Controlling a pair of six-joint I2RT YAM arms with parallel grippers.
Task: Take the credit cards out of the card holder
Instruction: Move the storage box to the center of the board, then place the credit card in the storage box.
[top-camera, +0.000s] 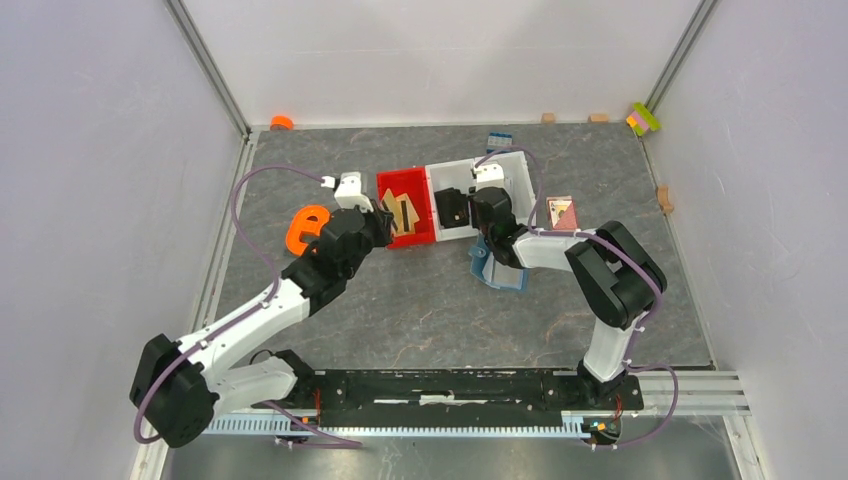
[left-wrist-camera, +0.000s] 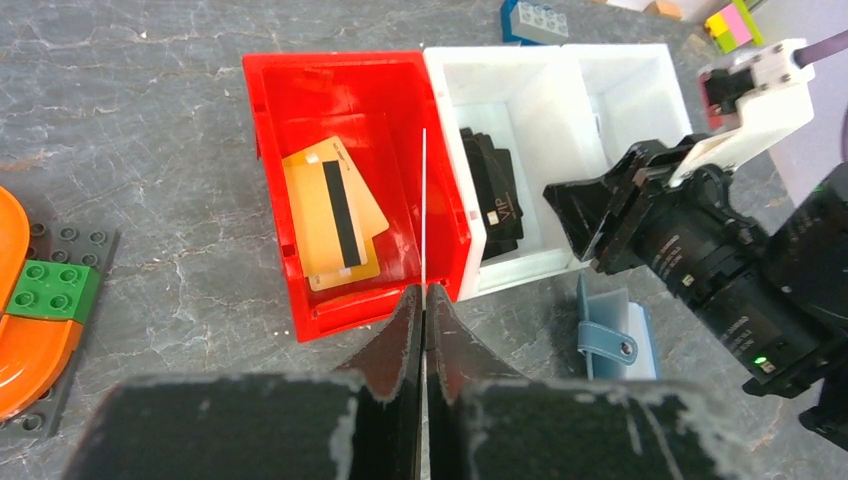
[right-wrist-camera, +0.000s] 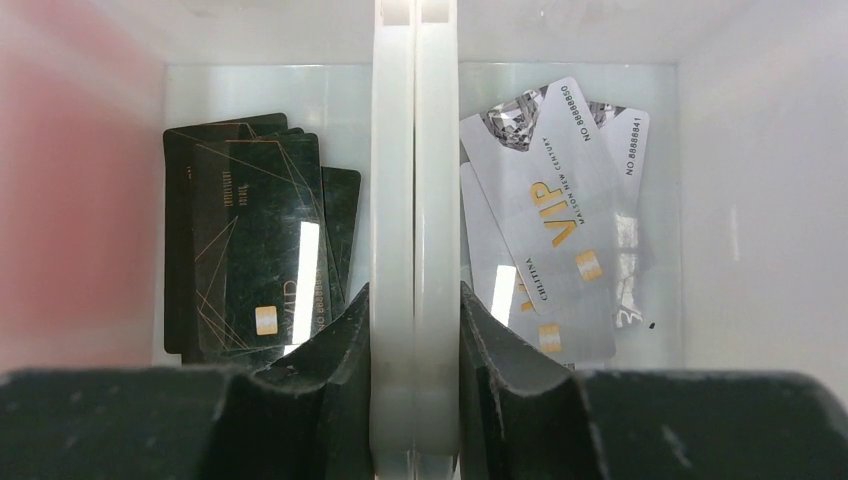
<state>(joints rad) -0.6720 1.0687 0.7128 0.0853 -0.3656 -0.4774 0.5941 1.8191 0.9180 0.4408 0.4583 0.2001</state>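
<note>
**Left jaws pinch a card at the red bin; right jaws clamp the white divider**

The left gripper (left-wrist-camera: 424, 292) is clenched on a credit card (left-wrist-camera: 424, 200). The card shows edge-on as a thin pale line, standing upright over the inside of the red bin (left-wrist-camera: 275, 180). The right gripper (right-wrist-camera: 415, 290) presses against both faces of the double white wall (right-wrist-camera: 415, 150) between the two white compartments, grasping it. The black cards (right-wrist-camera: 255, 240) lie left of that wall and the silvery cards (right-wrist-camera: 545, 200), marked VIP, lie right of it. At least three tan-gold cards (left-wrist-camera: 320, 220) lie flat in the red bin, one showing a dark stripe.

The card holder (top-camera: 505, 277) lies on the table just on the near side of the white bins, partly under the right arm.

An orange piece (top-camera: 308, 228) sits beside the left arm's wrist, with a green brick (left-wrist-camera: 50, 288) on a dark studded plate (left-wrist-camera: 75, 245). A blue studded brick (top-camera: 498, 140) lies behind the white bins. Pink and yellow-green bricks (top-camera: 643, 118) sit in the far right corner, and wooden blocks (top-camera: 598, 118) sit along the far edge.

The table (top-camera: 400, 310) is a grey marbled slab, enclosed by pale walls (top-camera: 100, 150).
</note>
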